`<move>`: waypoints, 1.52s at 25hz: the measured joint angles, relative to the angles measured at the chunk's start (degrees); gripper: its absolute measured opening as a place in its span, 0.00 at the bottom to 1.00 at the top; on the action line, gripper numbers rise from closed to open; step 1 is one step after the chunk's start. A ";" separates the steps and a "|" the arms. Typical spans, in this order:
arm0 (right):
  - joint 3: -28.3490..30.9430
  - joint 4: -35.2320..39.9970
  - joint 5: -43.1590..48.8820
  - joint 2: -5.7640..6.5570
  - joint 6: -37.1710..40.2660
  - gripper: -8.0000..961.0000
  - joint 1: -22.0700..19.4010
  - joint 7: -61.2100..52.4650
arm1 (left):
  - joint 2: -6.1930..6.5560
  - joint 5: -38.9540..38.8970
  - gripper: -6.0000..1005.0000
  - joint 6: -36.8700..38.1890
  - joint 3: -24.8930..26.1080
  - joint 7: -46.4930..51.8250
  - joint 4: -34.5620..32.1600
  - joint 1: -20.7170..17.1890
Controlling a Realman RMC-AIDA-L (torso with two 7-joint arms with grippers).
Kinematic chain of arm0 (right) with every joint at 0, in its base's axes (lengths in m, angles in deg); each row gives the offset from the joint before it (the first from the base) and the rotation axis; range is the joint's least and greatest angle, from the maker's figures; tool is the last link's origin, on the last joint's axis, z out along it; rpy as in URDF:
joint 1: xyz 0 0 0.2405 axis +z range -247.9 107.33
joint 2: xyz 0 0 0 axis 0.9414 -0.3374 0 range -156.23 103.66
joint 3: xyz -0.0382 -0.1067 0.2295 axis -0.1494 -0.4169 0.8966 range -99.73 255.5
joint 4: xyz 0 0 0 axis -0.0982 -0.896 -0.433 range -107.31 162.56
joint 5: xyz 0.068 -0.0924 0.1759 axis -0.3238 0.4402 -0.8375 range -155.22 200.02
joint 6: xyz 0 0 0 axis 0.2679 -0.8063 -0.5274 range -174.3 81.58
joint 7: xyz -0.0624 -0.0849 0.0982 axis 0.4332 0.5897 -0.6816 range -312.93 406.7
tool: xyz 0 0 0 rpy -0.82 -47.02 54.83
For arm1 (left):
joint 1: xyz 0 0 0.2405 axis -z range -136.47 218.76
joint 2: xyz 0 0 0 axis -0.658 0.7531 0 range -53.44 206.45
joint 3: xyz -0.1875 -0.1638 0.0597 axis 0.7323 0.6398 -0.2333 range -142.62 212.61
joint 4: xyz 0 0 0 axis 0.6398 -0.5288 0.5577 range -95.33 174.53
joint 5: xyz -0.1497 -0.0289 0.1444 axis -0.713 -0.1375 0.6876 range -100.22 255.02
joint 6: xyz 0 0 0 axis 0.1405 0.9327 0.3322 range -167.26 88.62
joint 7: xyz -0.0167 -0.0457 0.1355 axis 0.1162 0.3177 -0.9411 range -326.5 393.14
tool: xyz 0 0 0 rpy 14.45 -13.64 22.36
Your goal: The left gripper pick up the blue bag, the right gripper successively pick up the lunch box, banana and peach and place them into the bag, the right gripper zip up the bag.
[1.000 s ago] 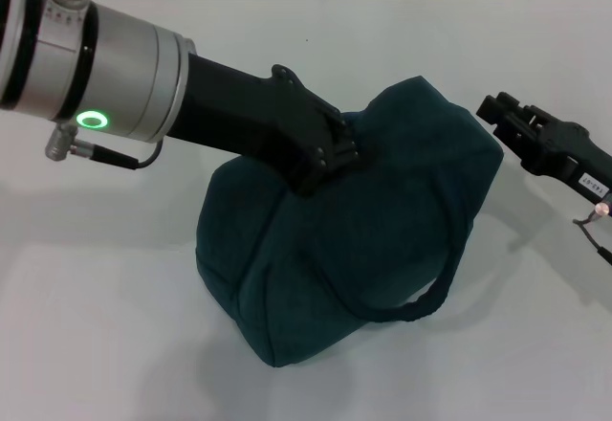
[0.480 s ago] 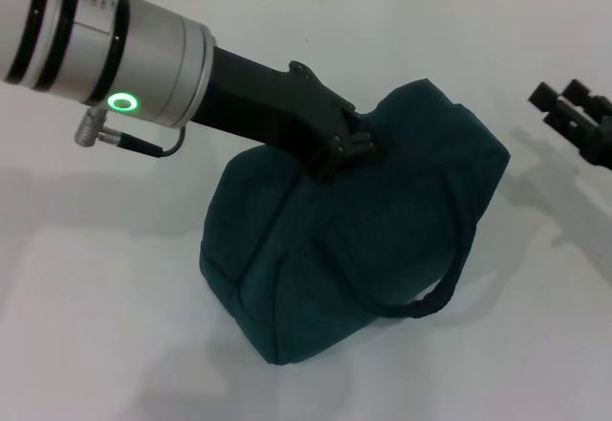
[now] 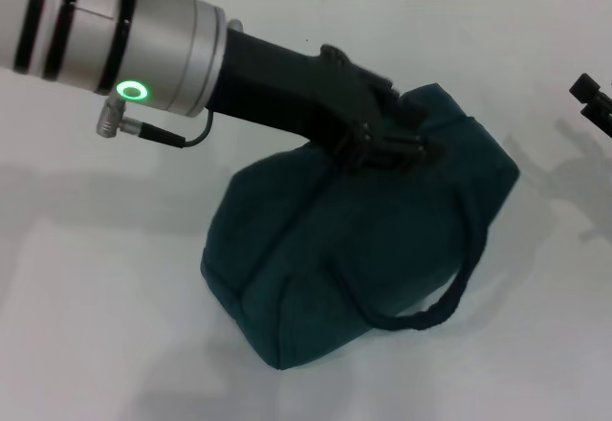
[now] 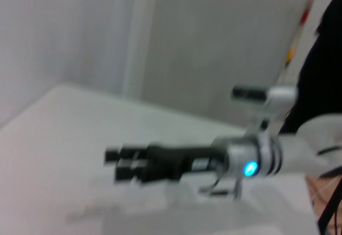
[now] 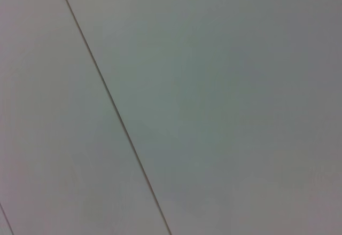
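Left gripper (image 3: 406, 144) was on top of the blue bag (image 3: 363, 249); right gripper (image 3: 595, 96) sat off at the desk's right edge.
The bag sat closed on the white desk (image 3: 96, 297), one loop handle (image 3: 449, 297) hanging down its front. My left fingers pressed into the top fabric; couldn't tell if pinching. The left wrist view showed my right gripper (image 4: 120, 163) well apart over the desk, fingers wide open, blurred.

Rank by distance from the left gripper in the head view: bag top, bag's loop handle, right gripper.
1. Bag top: right at the left gripper.
2. Loop handle: hanging on the bag's near right.
3. Right gripper: far right edge, clear of the bag.
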State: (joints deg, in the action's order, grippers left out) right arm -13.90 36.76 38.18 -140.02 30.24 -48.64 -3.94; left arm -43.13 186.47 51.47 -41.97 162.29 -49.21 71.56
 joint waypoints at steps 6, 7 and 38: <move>0.11 -0.09 -0.05 0.10 -0.22 0.91 -0.12 0.88 | -0.06 -8.18 0.46 -1.54 1.60 -6.48 -1.22 -3.19; 0.14 -0.09 -0.06 0.16 -0.22 0.91 -0.18 0.88 | -0.07 -8.70 0.51 -2.12 2.49 -6.98 -1.35 -3.83; 1.98 8.18 41.17 2.65 29.97 0.91 -0.92 3.92 | 0.72 -20.11 0.87 21.74 27.28 -37.28 18.75 -26.03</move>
State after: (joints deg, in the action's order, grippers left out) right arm -11.92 44.93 79.35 -137.38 60.21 -49.56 -0.03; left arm -42.41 166.36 73.21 -14.69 125.00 -30.45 45.53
